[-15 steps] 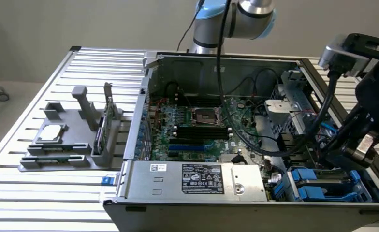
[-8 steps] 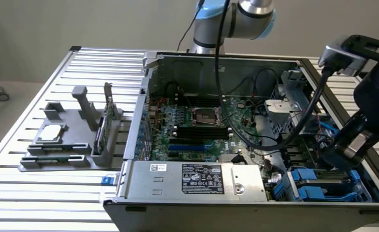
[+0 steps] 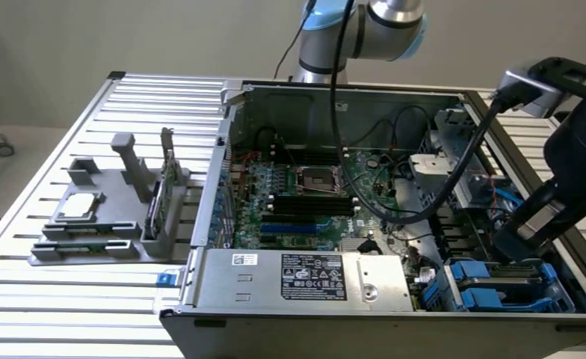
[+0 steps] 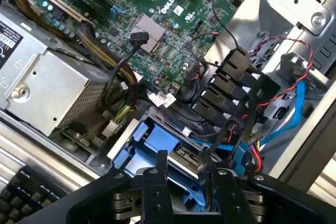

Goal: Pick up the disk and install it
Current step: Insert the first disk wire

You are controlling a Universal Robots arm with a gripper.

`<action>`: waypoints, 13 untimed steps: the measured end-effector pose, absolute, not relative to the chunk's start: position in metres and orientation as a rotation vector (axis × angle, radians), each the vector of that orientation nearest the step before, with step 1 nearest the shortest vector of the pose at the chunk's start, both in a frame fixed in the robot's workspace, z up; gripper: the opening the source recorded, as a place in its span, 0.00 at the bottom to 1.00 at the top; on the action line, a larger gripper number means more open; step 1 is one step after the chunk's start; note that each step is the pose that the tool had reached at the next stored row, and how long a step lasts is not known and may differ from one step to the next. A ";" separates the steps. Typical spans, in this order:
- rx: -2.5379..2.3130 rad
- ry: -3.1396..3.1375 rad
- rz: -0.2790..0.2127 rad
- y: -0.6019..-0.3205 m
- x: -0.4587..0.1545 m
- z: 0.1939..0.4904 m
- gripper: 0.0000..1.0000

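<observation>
Scene: an open computer case (image 3: 273,318) lies on a slatted bench (image 3: 84,314). Its motherboard (image 3: 308,191) and silver power supply (image 3: 303,277) are exposed.

My arm: reaches down into the case at the exterior view's right. My gripper (image 3: 517,250) is low over the drive bay in the near corner.

Disk: sits in that bay in its bright blue carrier, beside the power supply. It is seen from outside as the disk (image 3: 498,284), and from my wrist just beyond my fingertips (image 4: 152,142).

Fingers: my two dark fingers (image 4: 159,169) stand apart with a clear gap. The gripper (image 4: 181,158) lines up over the carrier's edge. I cannot tell whether the pads touch the blue plastic.

Around the bay: a stack of black connectors (image 4: 226,85) and blue cables (image 4: 299,103) crowd the space just beside the disk.

On the bench: a grey holder (image 3: 84,250), well apart from the case, carries a small square chip (image 3: 78,208) and an upright card (image 3: 165,191).

Progress: I judge the pick-up done and the install far along, since the disk is inside the case at its bay and not out on the bench.

Left: the pictures do not show whether the carrier is seated fully home, and my gripper is above the bay.
</observation>
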State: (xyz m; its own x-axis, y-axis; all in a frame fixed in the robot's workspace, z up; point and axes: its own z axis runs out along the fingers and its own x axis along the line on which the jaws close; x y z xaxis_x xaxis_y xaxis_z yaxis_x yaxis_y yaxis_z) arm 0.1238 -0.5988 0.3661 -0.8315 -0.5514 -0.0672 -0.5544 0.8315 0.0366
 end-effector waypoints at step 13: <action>-0.538 3.034 0.074 -0.599 0.124 0.358 0.37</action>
